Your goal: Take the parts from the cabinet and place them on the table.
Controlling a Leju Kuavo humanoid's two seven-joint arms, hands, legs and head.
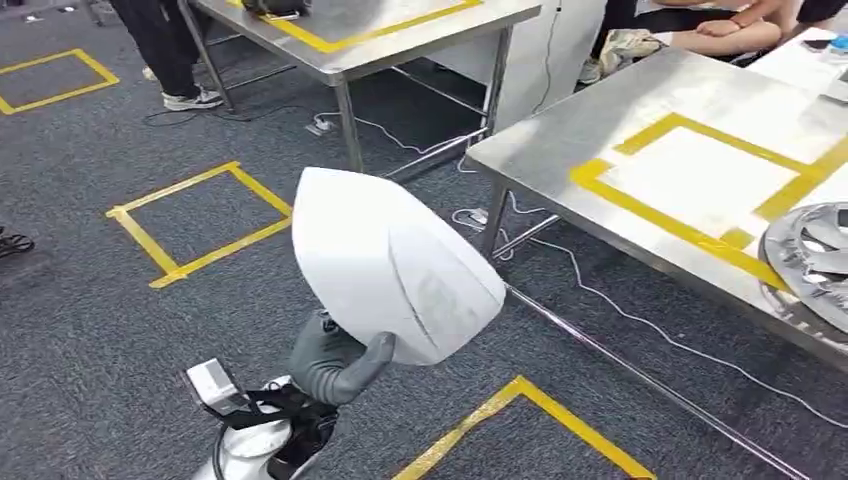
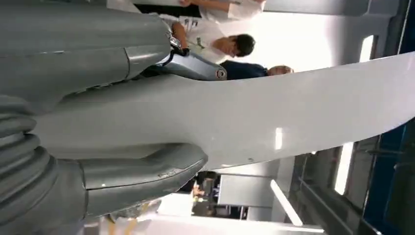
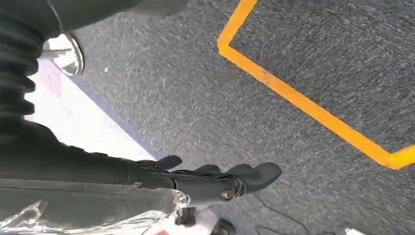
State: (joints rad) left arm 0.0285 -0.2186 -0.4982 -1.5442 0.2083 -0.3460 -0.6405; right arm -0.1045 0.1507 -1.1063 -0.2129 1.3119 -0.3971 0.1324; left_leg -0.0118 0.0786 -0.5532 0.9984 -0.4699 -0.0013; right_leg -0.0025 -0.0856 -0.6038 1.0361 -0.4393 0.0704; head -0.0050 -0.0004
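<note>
A large white curved shell part [image 1: 395,265] is held up over the carpet by my left hand [image 1: 335,362], which grips its lower edge with the grey thumb on the near face. In the left wrist view the white part [image 2: 274,117] runs across the picture, clamped between the thumb [image 2: 142,171] and the fingers on its other side. The steel table [image 1: 600,130] stands to the right, its top marked with a yellow tape rectangle [image 1: 690,180]. My right hand [image 3: 230,181] hangs over the floor with dark fingers stretched out, holding nothing.
A silver spoked wheel cover [image 1: 812,262] lies at the table's right edge. A second steel table [image 1: 400,40] stands behind. Yellow tape squares [image 1: 200,220] mark the grey carpet and cables [image 1: 640,320] trail under the tables. People [image 1: 170,50] stand and sit at the back.
</note>
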